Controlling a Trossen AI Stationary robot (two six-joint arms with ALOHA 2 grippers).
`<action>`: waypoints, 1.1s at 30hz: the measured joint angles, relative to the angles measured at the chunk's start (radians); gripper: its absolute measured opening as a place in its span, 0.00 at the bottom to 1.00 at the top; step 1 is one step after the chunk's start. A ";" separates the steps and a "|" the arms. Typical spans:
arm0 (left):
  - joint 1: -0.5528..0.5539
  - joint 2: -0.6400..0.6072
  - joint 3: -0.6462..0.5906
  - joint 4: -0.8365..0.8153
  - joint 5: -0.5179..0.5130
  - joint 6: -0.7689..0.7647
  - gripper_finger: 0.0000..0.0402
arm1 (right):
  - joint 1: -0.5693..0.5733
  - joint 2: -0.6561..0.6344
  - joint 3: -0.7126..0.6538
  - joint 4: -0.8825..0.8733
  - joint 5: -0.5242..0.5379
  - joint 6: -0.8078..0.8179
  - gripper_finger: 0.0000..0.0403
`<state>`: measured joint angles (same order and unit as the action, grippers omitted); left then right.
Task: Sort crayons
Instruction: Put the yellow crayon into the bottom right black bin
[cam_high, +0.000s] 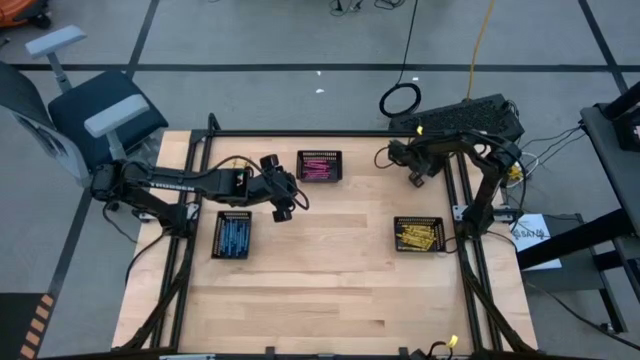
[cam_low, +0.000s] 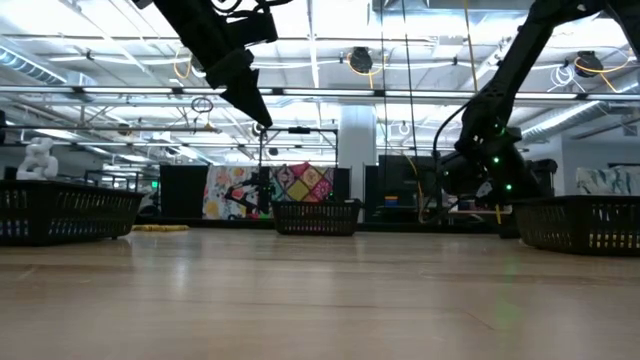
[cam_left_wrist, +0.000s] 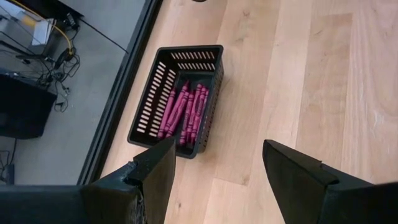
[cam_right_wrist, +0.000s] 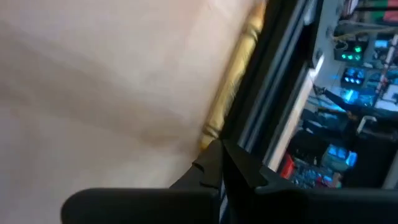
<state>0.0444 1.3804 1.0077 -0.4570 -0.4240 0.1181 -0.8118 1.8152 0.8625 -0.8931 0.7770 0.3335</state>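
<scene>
Pale wooden tabletop (cam_high: 330, 270) nearly bare of loose sticks. One gold crayon (cam_right_wrist: 233, 81) lies along right-rear table edge, long axis pointing straight out from right gripper (cam_right_wrist: 217, 155), its jaws pressed together and empty, tips just short of crayon's near end. Left gripper (cam_left_wrist: 214, 168), jaws spread and empty, hovers near black mesh basket (cam_left_wrist: 180, 99) of pink crayons (cam_left_wrist: 186, 112).

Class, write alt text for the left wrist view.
A black mesh basket holding pink crayons sits on a wooden table near its edge. The left gripper hangs above it, open and empty.
</scene>
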 joint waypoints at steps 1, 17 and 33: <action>0.000 0.000 0.000 0.000 0.000 0.000 0.59 | -0.002 -0.001 0.000 -0.013 0.000 0.012 0.00; -0.001 0.000 0.000 -0.074 0.000 -0.032 0.59 | -0.013 -0.023 -0.004 0.042 -0.090 -0.076 0.00; -0.006 0.000 0.000 -0.039 0.000 -0.033 0.59 | -0.026 -0.020 -0.004 0.037 -0.012 -0.007 0.00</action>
<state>0.0387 1.3804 1.0077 -0.4963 -0.4240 0.0848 -0.8382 1.7954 0.8585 -0.8560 0.7646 0.3261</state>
